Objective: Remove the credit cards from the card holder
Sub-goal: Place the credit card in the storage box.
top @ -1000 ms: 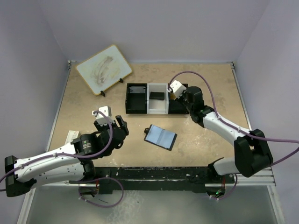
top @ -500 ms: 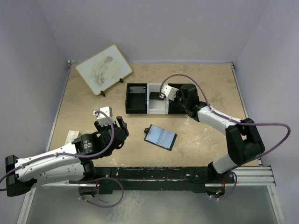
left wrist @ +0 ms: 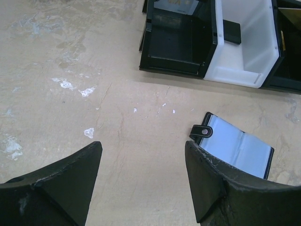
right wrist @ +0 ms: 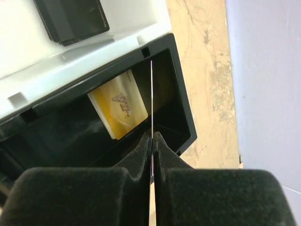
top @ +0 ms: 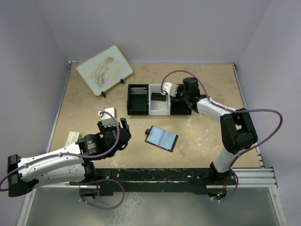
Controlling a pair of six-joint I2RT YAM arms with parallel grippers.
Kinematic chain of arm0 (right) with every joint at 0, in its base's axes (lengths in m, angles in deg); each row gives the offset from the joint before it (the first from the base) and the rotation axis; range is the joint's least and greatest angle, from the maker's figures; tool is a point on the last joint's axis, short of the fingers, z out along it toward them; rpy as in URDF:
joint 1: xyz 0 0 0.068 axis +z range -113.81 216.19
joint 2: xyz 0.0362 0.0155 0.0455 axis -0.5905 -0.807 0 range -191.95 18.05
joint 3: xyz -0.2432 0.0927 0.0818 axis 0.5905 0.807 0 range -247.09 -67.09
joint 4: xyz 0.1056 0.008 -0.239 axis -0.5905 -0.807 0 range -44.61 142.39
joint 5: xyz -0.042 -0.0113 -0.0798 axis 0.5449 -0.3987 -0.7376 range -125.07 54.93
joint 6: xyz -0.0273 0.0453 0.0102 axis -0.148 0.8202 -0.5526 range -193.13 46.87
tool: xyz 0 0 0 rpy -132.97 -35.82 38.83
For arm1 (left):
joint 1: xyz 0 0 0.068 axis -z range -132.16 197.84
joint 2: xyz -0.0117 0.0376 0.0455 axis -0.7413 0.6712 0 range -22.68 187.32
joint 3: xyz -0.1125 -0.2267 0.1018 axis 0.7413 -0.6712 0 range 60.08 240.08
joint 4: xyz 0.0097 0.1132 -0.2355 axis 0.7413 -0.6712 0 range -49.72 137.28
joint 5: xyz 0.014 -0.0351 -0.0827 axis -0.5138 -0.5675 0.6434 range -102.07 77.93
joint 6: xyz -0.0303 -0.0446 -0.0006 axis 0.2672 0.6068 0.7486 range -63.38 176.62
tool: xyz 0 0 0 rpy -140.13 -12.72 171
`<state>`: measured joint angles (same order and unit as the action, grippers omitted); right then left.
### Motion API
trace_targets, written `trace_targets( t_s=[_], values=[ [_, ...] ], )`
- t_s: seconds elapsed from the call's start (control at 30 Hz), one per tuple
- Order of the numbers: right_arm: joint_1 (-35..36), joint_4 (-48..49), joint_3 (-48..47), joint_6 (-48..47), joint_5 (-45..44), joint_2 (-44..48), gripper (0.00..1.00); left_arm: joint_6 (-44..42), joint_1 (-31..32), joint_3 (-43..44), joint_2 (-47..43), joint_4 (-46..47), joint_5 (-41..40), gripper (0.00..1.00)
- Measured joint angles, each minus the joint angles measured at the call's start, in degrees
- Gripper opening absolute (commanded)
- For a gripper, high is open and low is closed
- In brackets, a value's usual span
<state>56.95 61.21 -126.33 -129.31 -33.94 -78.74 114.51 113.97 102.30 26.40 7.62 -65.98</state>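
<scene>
The bench (left wrist: 70, 108) looks like matt, scuffed stone; ahead of the left tool (left wrist: 142, 150), the tray (left wrist: 174, 67) is smooth glossy plastic.

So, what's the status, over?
Left gripper open, empty. Right gripper shut on card, over black end compartment of tray. Card holder lies open on table. Nothing blocking.

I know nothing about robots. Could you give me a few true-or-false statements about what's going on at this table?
1. The wallet lies open on the table. True.
2. The left gripper is holding the wallet. False: it is open, holds nothing and is apart from the wallet.
3. The right gripper pinches a thin card, seen edge-on. True.
4. The white middle compartment of the tray is empty. False: a dark card lies in it.
5. A yellow card lies in a black compartment of the tray. True.
</scene>
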Motion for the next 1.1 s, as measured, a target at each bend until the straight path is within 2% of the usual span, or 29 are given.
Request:
trace_targets(
  t_s=[0.23,0.53,0.93,1.03,1.1],
  values=[
    [0.0,-2.9,-6.0,-2.5,0.1,-6.4,0.0,-0.5,0.0,0.0,1.3,1.2,0.8,0.69],
    [0.0,-2.9,-6.4,-4.1,-0.3,-11.1,0.0,-0.6,-0.1,0.0,1.4,1.3,1.1,0.69],
    [0.0,-1.2,-6.6,-4.7,-2.0,-13.2,0.11,-0.7,-0.5,0.0,1.4,1.5,1.7,0.69],
    [0.0,-1.9,-6.7,-4.7,-1.6,-13.2,0.21,-0.7,-0.5,0.0,1.5,1.9,1.9,0.69],
    [0.0,-2.8,-6.8,-4.6,-1.6,-13.0,0.22,-0.8,-0.5,0.0,1.6,2.1,2.3,0.69]
  ],
)
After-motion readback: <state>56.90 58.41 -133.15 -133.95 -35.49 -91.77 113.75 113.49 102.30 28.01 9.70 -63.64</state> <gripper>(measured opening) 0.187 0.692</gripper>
